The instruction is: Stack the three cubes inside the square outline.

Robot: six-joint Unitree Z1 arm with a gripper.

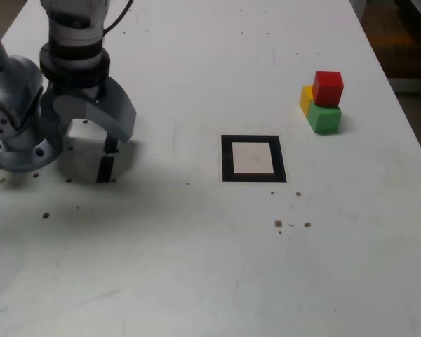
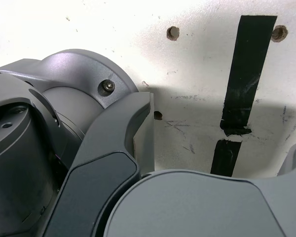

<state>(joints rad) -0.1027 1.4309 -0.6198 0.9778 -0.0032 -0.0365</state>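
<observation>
My gripper (image 1: 102, 137) hangs released and empty at the exterior view's left, over a black tape strip (image 2: 246, 79) on the white table (image 1: 196, 267). The square outline (image 1: 253, 159) lies mid-table with nothing in it. Well to its right, the red cube (image 1: 328, 88) sits atop the green cube (image 1: 325, 119), the yellow cube (image 1: 306, 100) touching beside them.
</observation>
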